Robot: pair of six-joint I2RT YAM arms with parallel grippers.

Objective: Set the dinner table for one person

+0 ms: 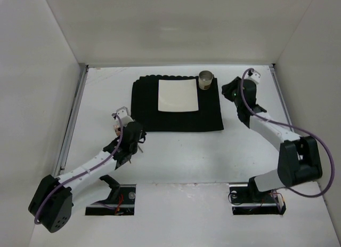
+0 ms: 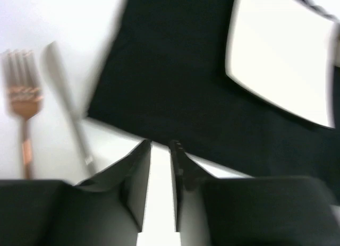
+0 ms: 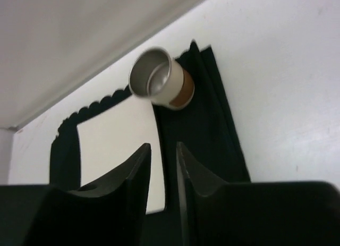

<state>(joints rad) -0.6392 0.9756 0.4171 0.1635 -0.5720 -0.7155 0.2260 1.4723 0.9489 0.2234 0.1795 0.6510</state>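
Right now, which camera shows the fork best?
The left wrist view: the copper fork lies on the dinner table beside a knife, tines clear though blurred. In the top view the left arm hides it. The right wrist view doesn't include it.
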